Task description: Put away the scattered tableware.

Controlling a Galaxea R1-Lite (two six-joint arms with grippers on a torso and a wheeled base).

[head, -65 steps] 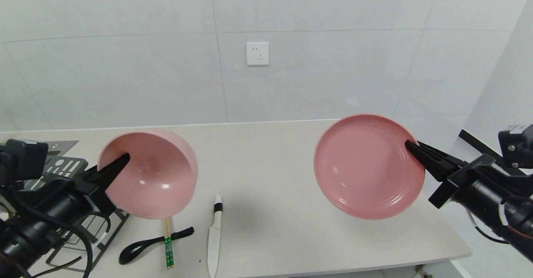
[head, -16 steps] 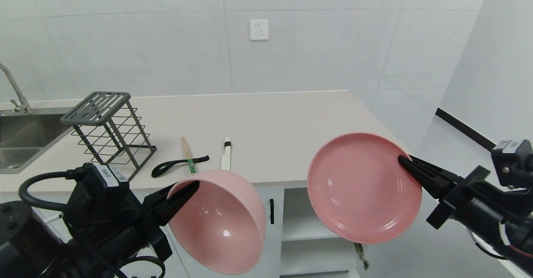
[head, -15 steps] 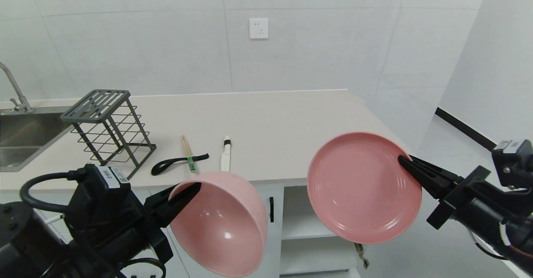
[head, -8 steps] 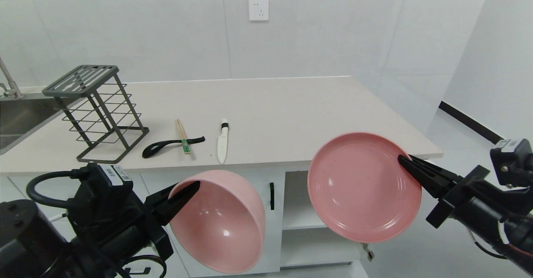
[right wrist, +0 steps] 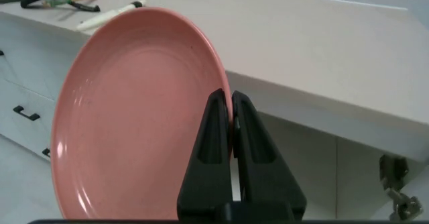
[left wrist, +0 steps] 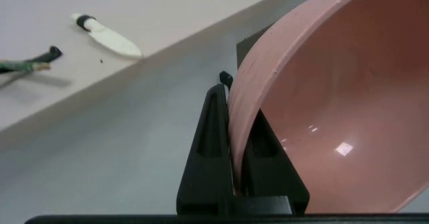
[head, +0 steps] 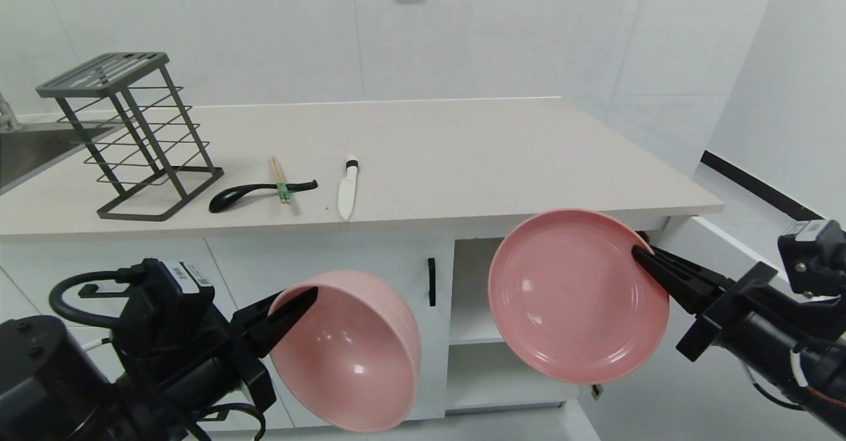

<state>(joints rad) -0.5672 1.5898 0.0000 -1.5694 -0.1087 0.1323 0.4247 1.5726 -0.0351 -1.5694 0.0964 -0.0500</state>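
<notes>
Held higher than the surface [head: 462, 157], both dishes have their backs to the white cupboards. The left tool [head: 301, 299] is clamped on the rim of the pink bowl [head: 357, 355], which is tipped on its side with its hollow turned toward the head camera. The right tool [head: 638, 252] is clamped on the rim of the pink plate [head: 568, 295], held on edge. The open cupboard bay [head: 470, 328] lies ahead, between the 2 dishes and under the surface. I judge the plate and the right arm nearer to it. The plate hides much of the bay, so its contents cannot be told. Nothing lies in the bowl. On the surface a black spoon [head: 231, 196], chopsticks [head: 279, 178] and a white knife [head: 345, 190] lie beside the wire rack [head: 102, 71].
</notes>
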